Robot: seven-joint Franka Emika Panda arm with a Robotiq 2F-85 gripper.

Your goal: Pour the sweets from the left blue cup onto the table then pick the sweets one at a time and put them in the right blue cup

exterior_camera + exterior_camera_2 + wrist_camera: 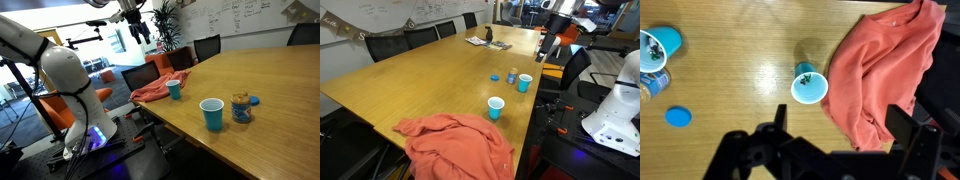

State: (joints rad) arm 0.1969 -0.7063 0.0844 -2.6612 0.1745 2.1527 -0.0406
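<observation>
The left blue cup [809, 86] is teal and stands upright beside the cloth, seen in both exterior views [174, 90] [496, 107]. Tiny specks [805, 76] show inside its mouth; I cannot tell whether they are the sweets. The right blue cup [657, 48], also teal, stands upright near the jar [212, 114] [524, 82]. My gripper [840, 128] hangs open high above the table [280, 90], roughly over the cloth's edge and apart from both cups, with nothing between its fingers [137, 25] [548, 40].
An orange cloth [885, 65] lies by the table edge next to the teal cup. A clear jar [241, 108] with yellowish contents and its loose blue lid [679, 116] sit by the other teal cup. Office chairs [205, 47] line the table.
</observation>
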